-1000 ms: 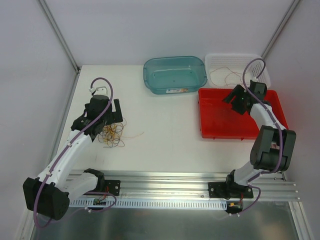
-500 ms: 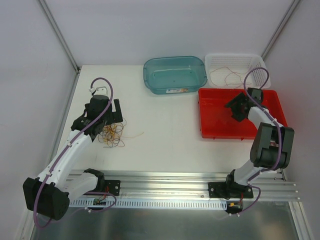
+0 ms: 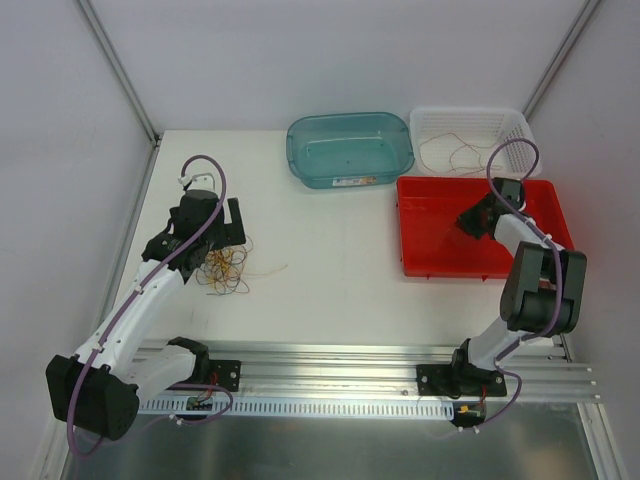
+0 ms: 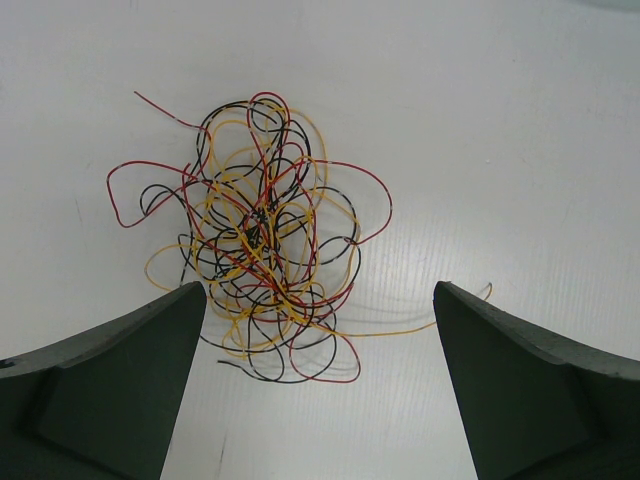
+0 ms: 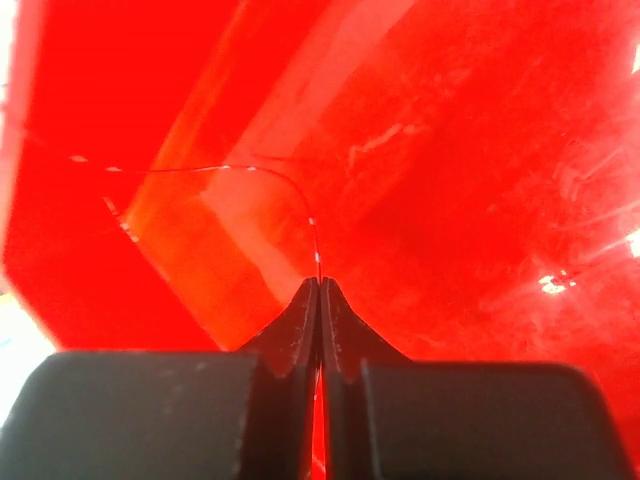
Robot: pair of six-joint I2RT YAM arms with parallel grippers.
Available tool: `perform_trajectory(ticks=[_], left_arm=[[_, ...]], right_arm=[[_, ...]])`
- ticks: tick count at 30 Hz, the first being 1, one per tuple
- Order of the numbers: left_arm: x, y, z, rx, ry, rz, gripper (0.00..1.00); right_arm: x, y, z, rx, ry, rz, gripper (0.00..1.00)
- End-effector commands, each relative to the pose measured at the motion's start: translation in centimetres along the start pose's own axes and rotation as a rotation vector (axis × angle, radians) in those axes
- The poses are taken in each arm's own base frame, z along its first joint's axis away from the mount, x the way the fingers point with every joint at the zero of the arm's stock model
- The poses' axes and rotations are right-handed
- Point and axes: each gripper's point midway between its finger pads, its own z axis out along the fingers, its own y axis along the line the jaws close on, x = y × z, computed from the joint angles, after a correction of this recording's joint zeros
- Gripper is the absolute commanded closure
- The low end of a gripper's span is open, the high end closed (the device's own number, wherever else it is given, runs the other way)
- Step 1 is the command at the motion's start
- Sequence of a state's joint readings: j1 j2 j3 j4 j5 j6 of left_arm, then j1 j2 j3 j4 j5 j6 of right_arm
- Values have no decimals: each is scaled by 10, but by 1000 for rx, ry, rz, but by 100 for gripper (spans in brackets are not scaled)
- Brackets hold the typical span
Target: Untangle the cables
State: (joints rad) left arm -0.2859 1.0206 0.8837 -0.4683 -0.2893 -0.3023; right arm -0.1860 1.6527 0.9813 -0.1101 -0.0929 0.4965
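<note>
Counter [image 3: 330, 270] surface lies bare in a broad band between the two arms. An aluminium rail [image 3: 330, 365] runs along the near edge, and pale walls close the far and side edges. Three containers crowd the far right: a teal tub [image 3: 296, 150], a white basket [image 3: 465, 111] and, just in front of the basket, a red tray [image 3: 450, 268] close to the counter's right edge.

The cables [image 4: 260, 250] sit on the left part of the counter as one loose, knotted ball of hair-fine red, yellow and black loops. A few red loops bulge out at its sides, and one yellow tail trails off toward the right. A thin strand [image 3: 447, 168] lies curled in the white basket, and a single dark strand [image 5: 200, 169] arcs across the floor of the red tray.

The left fingers [image 4: 110, 390] stand spread wide above the counter by the ball, touching nothing. The right fingers [image 5: 295, 330] are down inside the red tray, pressed tight together, with the end of the dark strand pinched at their tips.
</note>
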Motion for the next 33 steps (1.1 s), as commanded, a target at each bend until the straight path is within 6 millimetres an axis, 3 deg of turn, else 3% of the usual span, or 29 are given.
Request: perform_trajectory(ticks=[1, 8, 12, 13, 15, 16, 17, 18, 19, 20, 21, 23, 24, 26, 27, 28, 30, 33], left_arm=[[-2, 3, 0, 2, -11, -7, 1], [-1, 2, 0, 5, -8, -5, 1], [0, 2, 1, 0, -4, -4, 1], [0, 3, 1, -1, -3, -4, 1], [1, 3, 2, -1, 0, -1, 1], [3, 3, 3, -4, 5, 1, 1], [3, 3, 4, -7, 9, 3, 1], [3, 4, 4, -9, 10, 4, 1], [4, 5, 5, -14, 11, 5, 1], [4, 4, 6, -15, 14, 6, 1], [5, 5, 6, -18, 16, 8, 1], [6, 5, 9, -23, 23, 12, 1], [7, 6, 9, -30, 29, 15, 1], [9, 7, 13, -35, 41, 24, 1], [10, 7, 13, -37, 47, 25, 1], [12, 6, 15, -35, 54, 29, 1], [15, 6, 17, -38, 68, 32, 1], [16, 5, 18, -34, 76, 32, 1]], right_arm=[[-36, 37, -39, -113, -135, -61, 99], [-93, 114, -112, -319, -330, -228, 99], [-126, 155, -129, -419, -424, -285, 99], [-129, 157, -119, -411, -415, -287, 99], [-153, 180, -125, -462, -494, -292, 99], [-160, 185, -122, -468, -507, -294, 99], [-162, 185, -102, -454, -493, -293, 99], [-178, 199, -108, -480, -540, -299, 99], [-183, 203, -102, -481, -548, -301, 99], [-185, 202, -78, -465, -528, -304, 99], [-196, 212, -80, -477, -556, -304, 99], [-202, 216, -60, -477, -544, -299, 99], [-203, 220, -40, -472, -520, -302, 99], [-204, 218, -20, -455, -492, -299, 90], [-199, 208, 5, -417, -459, -292, 84], [-201, 210, 8, -415, -460, -290, 72], [-198, 202, 26, -381, -433, -296, 61], [-195, 199, 30, -368, -414, -319, 46]])
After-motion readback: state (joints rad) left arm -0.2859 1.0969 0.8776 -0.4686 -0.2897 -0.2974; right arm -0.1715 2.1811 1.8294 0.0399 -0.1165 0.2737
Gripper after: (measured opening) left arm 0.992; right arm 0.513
